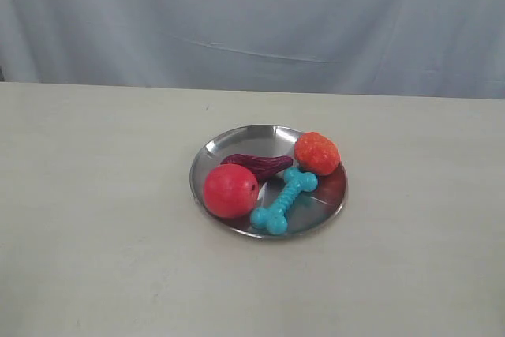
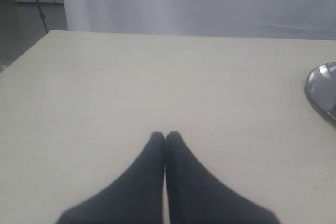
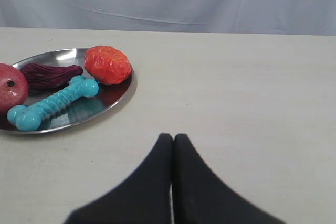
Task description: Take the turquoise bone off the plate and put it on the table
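The turquoise bone (image 1: 284, 200) (image 3: 53, 103) lies on the steel plate (image 1: 237, 136) (image 3: 122, 93), at its front right part, slanting from the rim toward the middle. The plate rests on the beige table (image 1: 95, 195). My right gripper (image 3: 173, 138) is shut with nothing in it, over bare table well clear of the plate. My left gripper (image 2: 165, 135) is shut and empty too, above bare table with only the plate's rim (image 2: 315, 90) showing at the edge of its view. Neither gripper appears in the exterior view.
Also on the plate are a red ball (image 1: 230, 190) (image 3: 10, 86), an orange bumpy ball (image 1: 317, 153) (image 3: 107, 64) and a dark purple elongated toy (image 1: 257, 166) (image 3: 50, 73). A grey cloth backdrop (image 1: 252, 21) hangs behind the table's far edge.
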